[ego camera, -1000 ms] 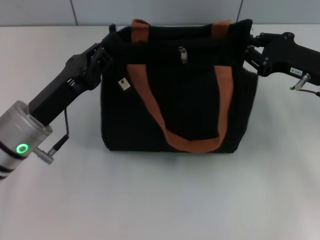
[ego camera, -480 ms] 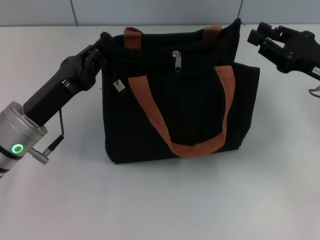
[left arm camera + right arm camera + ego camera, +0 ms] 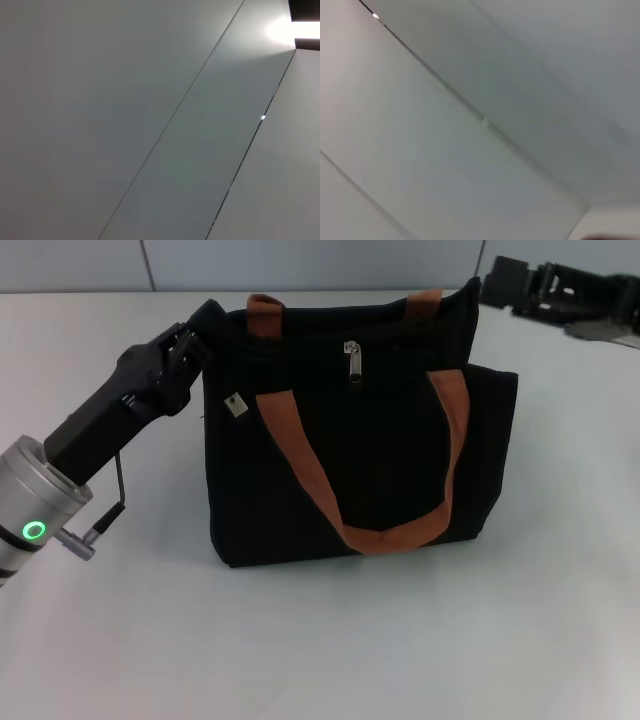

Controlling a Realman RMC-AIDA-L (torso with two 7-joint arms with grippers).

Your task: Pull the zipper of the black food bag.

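Note:
The black food bag [image 3: 370, 460] stands upright in the middle of the table in the head view, with two rust-orange handle loops. The zipper [image 3: 353, 359], a small silver pull tab, hangs at the top middle of the bag's front. My left gripper [image 3: 203, 328] is shut on the bag's upper left corner. My right gripper [image 3: 492, 282] is open and empty, lifted clear of the bag's upper right corner at the far right. Both wrist views show only pale panels, no bag or fingers.
A small squarish pale tag [image 3: 234, 405] hangs on the bag's front near its left edge. The white table [image 3: 330, 640] stretches in front of the bag. A grey wall [image 3: 300, 260] runs behind the table.
My right gripper let go of the bag's upper right corner and moved up and away. The bag settled upright. My left gripper kept its hold on the left corner.

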